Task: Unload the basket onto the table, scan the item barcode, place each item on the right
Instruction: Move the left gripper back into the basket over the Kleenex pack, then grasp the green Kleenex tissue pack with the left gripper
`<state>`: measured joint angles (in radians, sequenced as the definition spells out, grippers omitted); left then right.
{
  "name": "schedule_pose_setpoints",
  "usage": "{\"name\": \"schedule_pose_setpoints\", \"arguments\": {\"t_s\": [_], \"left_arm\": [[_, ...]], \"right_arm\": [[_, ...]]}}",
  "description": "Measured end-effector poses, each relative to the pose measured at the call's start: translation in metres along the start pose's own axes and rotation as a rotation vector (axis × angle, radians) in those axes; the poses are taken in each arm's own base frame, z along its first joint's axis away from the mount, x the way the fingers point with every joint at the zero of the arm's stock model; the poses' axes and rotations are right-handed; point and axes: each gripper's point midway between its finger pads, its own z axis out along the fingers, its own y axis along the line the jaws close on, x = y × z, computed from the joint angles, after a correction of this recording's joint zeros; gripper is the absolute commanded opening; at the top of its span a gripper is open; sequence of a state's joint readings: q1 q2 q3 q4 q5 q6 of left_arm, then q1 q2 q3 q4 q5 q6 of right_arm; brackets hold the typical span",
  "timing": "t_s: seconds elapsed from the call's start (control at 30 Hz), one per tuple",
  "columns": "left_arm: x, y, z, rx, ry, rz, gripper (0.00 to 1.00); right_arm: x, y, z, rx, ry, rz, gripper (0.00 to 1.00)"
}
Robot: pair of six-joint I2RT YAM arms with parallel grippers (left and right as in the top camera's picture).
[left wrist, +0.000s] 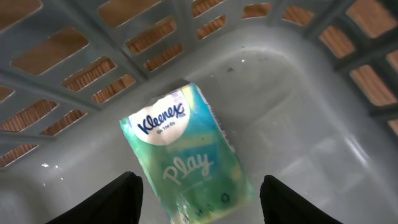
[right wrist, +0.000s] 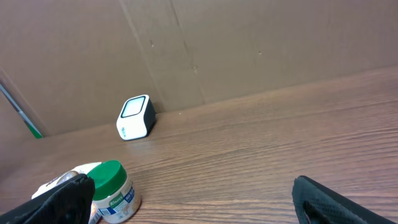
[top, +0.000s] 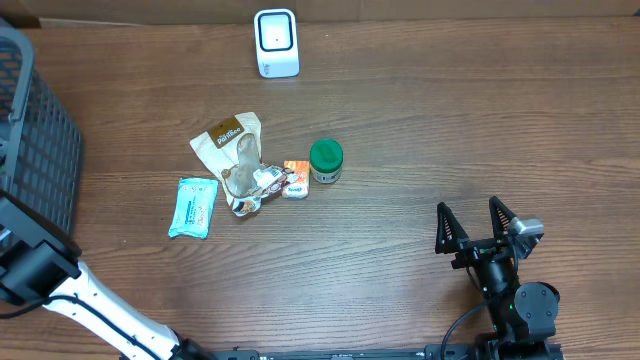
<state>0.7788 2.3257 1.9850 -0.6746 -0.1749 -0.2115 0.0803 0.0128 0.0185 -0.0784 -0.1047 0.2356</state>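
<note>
The left arm (top: pixel 95 298) was extended to the basket (top: pixel 40 140); only its wrist view showed the left gripper (left wrist: pixel 199 202) spread, grasping nothing, over the Kleenex pack (left wrist: pixel 186 149) on the basket floor; the right gripper (top: pixel 478 228) was held wide open above the table (top: pixel 420 120), well apart from the scanner (top: pixel 276 42).

The wooden table (top: pixel 450 120) bears a scanner (top: pixel 276 42), a basket (top: pixel 40 150), a jar (top: pixel 326 160) (green-lidded) and a snack pouch (top: pixel 232 145).
</note>
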Motion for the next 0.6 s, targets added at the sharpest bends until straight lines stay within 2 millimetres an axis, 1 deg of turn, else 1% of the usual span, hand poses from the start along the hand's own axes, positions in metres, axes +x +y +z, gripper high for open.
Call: {"name": "schedule_pose_setpoints", "arguments": {"t_s": [0.07, 0.17, 0.23, 0.33, 0.43, 0.47, 0.5, 0.6], "left_arm": [[0.002, 0.001, 0.005, -0.011, 0.005, 0.001, 0.6], [0.008, 0.002, 0.014, -0.021, 0.018, 0.003, 0.58], [0.012, 0.002, 0.021, -0.024, 0.028, 0.005, 0.54], [0.013, 0.002, 0.023, -0.024, 0.028, -0.002, 0.42], [0.012, 0.002, 0.024, -0.025, 0.028, -0.015, 0.26], [0.012, 0.002, 0.023, -0.027, 0.025, -0.018, 0.18], [0.011, 0.002, 0.023, -0.027, 0.023, -0.016, 0.04], [0.007, 0.002, 0.019, -0.029, 0.021, -0.016, 0.04]], "right_arm": [[0.0, 0.0, 0.0, 0.0, 0.0, 0.0, 1.0], [0.0, 0.0, 0.0, 0.0, 0.0, 0.0, 1.0], [0.0, 0.0, 0.0, 0.001, 0.0, 0.0, 1.0], [0.0, 0.0, 0.0, 0.0, 0.0, 0.0, 1.0], [0.0, 0.0, 0.0, 0.0, 0.0, 0.0, 1.0], [0.0, 0.0, 0.0, 0.0, 0.0, 0.0, 1.0], [0.0, 0.0, 0.0, 0.0, 0.0, 0.0, 1.0], [0.0, 0.0, 0.0, 0.0, 0.0, 0.0, 1.0]]}}
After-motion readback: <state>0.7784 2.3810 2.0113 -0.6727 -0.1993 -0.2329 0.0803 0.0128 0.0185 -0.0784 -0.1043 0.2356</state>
